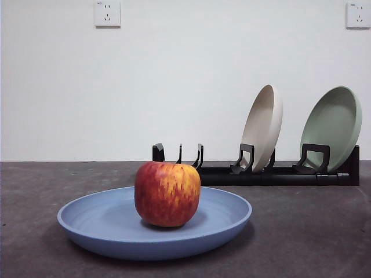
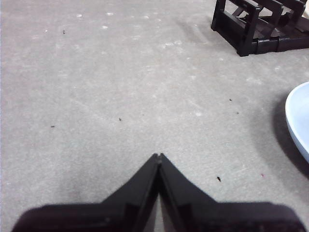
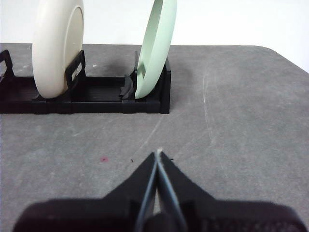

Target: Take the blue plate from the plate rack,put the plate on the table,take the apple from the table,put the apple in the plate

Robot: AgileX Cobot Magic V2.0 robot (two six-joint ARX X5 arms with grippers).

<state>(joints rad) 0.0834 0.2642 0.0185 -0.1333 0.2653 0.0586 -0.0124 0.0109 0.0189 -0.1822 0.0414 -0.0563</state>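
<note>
1. The round red apple with yellow-orange streaks [image 1: 167,194] sits upright in the middle of the wide, shallow pale blue plate [image 1: 110,223].
2. That plate lies flat on the dark grey, mottled counter [image 1: 313,231], in front of the long black plate rack [image 1: 272,174].
3. The rack's left slots stand empty; a beige round plate [image 1: 262,126] and a pale green round plate [image 1: 332,124] lean in its right slots.
4. The left pincer [image 2: 159,155] hovers over bare counter, jaws pressed together, holding nothing; the blue plate's rim shows off to one side.
5. The right pincer [image 3: 158,152] is likewise closed and empty, facing the rack's end with the green plate.
</note>
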